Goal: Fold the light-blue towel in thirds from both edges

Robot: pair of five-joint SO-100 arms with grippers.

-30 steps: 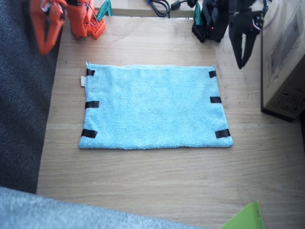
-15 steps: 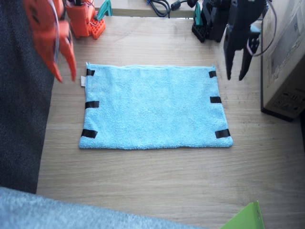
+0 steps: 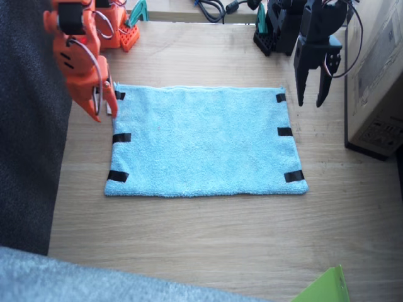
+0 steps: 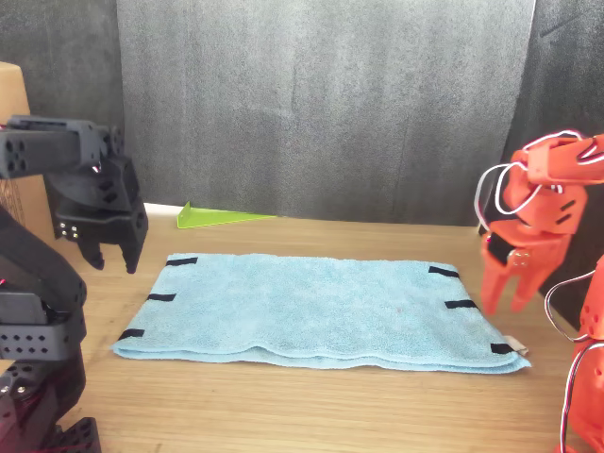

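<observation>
Orange right claw (image 3: 104,110) now lowered beside light-blue towel (image 3: 201,141) tag corner, black left claw (image 3: 310,99) hovering opposite, both spread, towel flat on worktop (image 3: 208,245)

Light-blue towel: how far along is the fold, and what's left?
Nothing is folded yet: the light-blue towel lies flat and fully spread on the table. In hand: the right gripper hangs by the tagged short edge, the left gripper beside the opposite short edge; both have jaws open and neither holds cloth. Left: grip the edges and make both folds.
</observation>
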